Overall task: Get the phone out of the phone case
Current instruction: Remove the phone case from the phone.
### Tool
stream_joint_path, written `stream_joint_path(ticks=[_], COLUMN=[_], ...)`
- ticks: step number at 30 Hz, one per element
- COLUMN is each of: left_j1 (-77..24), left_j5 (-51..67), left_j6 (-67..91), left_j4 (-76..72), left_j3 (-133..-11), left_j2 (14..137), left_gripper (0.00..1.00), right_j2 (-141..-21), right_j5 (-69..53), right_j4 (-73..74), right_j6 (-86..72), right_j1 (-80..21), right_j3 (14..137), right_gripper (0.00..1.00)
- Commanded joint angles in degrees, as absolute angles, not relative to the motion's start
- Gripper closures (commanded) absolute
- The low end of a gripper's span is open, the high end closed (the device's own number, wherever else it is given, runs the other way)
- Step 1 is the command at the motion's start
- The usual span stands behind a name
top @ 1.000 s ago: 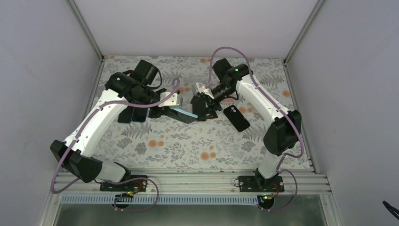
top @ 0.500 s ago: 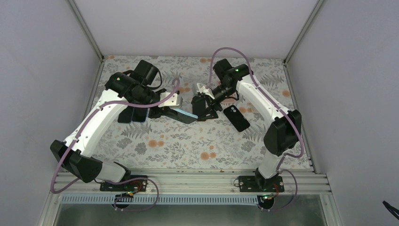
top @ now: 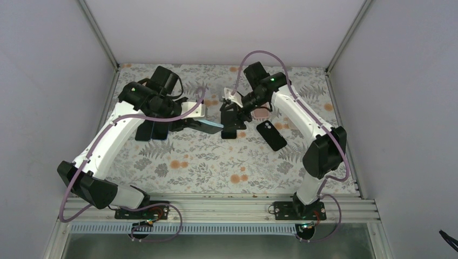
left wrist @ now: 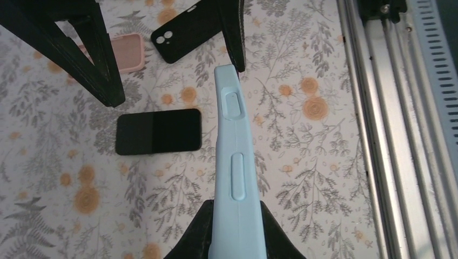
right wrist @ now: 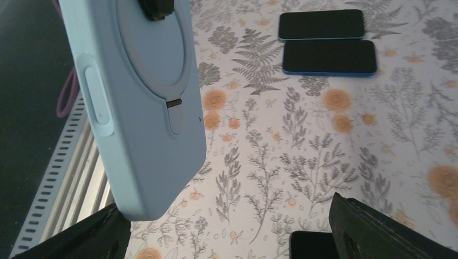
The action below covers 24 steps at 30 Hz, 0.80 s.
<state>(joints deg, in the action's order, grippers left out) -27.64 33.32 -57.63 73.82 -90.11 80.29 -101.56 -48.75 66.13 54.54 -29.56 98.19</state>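
Both grippers are sitting a little higher in the overhead view than a second ago, and the case between them is riding up with them. The left gripper is clamping narrowly on the light blue phone case, holding it in the air just left of the frame's centre, above the flowered table. In the left wrist view the case is running edge-on up the middle of the frame, side buttons facing the camera, with the two fingers pinching its lower end. Its upper face is showing dark from overhead, but whether that is the phone I cannot tell.

The right gripper is standing wide and gripping nothing. Its black fingers are reaching in from the top of the left wrist view, and the case's free end is lying just beside one of them; contact is not clear. In the right wrist view the case's back, with its round ring, is filling the upper left.

On the table a black case is lying right of centre, a pink case just above it, and two dark phones side by side in the right wrist view's upper right.
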Motion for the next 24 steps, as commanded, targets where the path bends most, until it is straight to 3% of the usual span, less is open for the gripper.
stream_joint_path(ticks=[1,7,15,20,24], left_j1=[-29.44,-29.44,-29.44,-29.44,-29.44], left_j5=[44.43,44.98,48.23,45.48,42.40], left_j6=[-59.48,-60.09,-60.14,-60.37,-59.60], left_j4=[77.68,77.70,77.72,77.59,75.90], left_j3=[-90.35,-89.72,-92.15,-90.22,-88.69], left_j2=[78.75,78.91,78.73,78.63,78.39], left_gripper=[0.98,0.98,0.98,0.98,0.98], right_j2=[-103.63,-105.53,-105.66,-102.16,-98.85], right_j5=[-43.57,-42.13,-39.07,-44.91,-49.21], right_j4=[53.36,53.71,49.20,54.53,68.36], right_j6=[47.03,46.13,44.79,50.59,60.07], right_j1=[-28.83,-28.92,-30.24,-30.21,-30.06], right_j3=[104.31,109.70,106.99,104.99,104.51], right_gripper=[0.07,0.07,0.07,0.06,0.06])
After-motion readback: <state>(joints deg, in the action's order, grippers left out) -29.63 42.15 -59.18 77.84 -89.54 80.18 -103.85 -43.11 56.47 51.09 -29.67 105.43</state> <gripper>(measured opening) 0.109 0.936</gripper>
